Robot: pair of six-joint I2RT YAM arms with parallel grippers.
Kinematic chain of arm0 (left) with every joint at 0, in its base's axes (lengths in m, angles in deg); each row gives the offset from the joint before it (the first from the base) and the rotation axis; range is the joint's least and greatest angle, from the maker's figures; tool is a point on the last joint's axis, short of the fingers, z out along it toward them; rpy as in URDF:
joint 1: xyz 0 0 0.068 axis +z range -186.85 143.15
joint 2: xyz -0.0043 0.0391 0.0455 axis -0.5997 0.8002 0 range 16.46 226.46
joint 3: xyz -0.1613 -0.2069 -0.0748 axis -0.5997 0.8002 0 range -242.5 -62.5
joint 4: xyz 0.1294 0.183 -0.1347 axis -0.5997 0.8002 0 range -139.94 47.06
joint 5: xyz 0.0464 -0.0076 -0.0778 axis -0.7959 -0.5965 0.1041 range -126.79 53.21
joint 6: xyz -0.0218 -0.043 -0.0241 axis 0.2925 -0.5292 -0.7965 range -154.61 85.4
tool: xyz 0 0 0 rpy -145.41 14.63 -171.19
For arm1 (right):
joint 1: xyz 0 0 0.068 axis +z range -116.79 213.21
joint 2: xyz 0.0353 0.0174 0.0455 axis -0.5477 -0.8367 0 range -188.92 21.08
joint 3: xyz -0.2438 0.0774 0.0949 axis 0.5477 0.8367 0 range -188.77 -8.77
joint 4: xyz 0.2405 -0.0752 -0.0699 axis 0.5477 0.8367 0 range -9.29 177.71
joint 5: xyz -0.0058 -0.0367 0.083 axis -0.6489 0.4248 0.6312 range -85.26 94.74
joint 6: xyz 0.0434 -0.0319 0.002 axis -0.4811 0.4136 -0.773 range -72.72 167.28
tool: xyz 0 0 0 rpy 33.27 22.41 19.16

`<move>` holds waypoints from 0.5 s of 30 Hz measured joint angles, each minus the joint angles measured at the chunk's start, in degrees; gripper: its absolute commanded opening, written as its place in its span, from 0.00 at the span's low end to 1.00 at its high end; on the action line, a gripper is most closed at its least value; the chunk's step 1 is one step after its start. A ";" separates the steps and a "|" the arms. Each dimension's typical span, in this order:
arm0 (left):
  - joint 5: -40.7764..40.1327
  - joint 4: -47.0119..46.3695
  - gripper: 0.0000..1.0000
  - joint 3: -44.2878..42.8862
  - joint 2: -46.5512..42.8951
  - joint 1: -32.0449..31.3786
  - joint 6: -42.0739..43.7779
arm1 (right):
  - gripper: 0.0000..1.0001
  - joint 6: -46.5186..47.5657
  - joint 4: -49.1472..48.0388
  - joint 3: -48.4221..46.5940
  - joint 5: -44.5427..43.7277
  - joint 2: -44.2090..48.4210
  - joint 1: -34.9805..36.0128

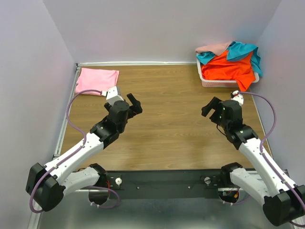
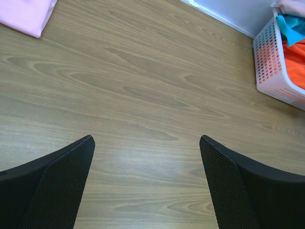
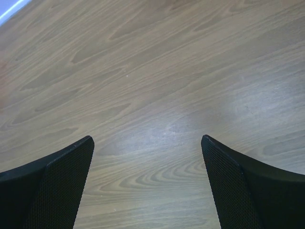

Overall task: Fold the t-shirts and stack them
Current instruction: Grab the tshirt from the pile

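A folded light pink t-shirt [image 1: 97,80] lies at the table's far left corner; its edge shows in the left wrist view [image 2: 26,15]. The orange t-shirt [image 1: 228,69], the teal t-shirt [image 1: 244,51] and the peach-pink t-shirt [image 1: 215,47] are heaped in the white mesh basket [image 1: 206,81] at the far right. My left gripper [image 1: 135,103] is open and empty above bare wood at centre left. My right gripper [image 1: 208,107] is open and empty above bare wood at centre right, in front of the basket.
The basket [image 2: 276,62] with orange [image 2: 296,62] and teal [image 2: 291,26] cloth shows at the right of the left wrist view. A white rail [image 1: 138,63] runs along the table's far edge, and purple walls close in the sides.
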 measured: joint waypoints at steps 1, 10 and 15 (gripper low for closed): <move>-0.09 0.11 0.99 0.00 0.00 0.00 0.00 | 1.00 0.02 0.00 -0.48 -0.28 -0.26 0.00; -0.98 0.37 0.98 0.02 -0.44 0.00 0.04 | 1.00 1.70 0.15 -10.91 -6.91 -8.96 0.00; -1.05 0.68 0.99 0.07 -0.79 0.00 0.07 | 1.00 4.98 0.35 -21.24 -13.20 -18.05 -2.01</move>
